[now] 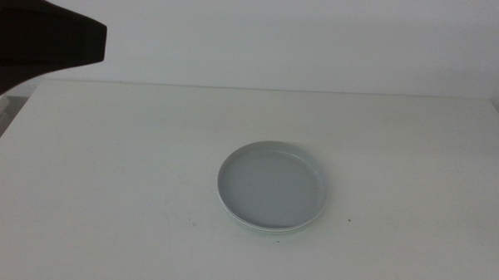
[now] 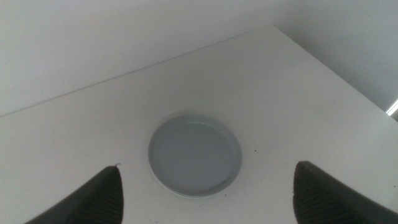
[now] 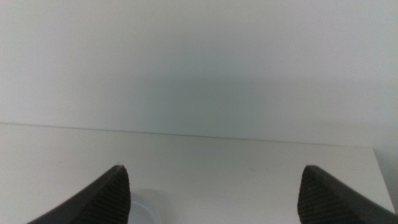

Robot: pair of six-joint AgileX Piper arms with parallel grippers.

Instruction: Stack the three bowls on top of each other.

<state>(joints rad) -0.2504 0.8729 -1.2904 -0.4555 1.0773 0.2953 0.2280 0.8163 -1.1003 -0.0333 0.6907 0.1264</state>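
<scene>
middle view: a stack of shallow round matte dishes (image 1: 273, 187) sits on the white table (image 1: 106, 201), a little right of centre and toward the near side. the top dish is pale grey; under its near rim a thin whitish-green edge of a lower dish shows. how many lie beneath cannot be told. a dark arm part (image 1: 41, 37) fills the upper left corner, high above the table, well apart from the stack.

left wrist view: the left gripper (image 2: 208, 193) hangs high up, well to the left of the stack (image 2: 194, 155), jaws spread wide, holding nothing. the stack lies well beyond the two jaw tips, not touched.

right wrist view: the right gripper (image 3: 214, 193) has jaws spread wide, empty, facing the wall across the table's far edge. a pale rounded bit shows beside one jaw; too little to name.
</scene>
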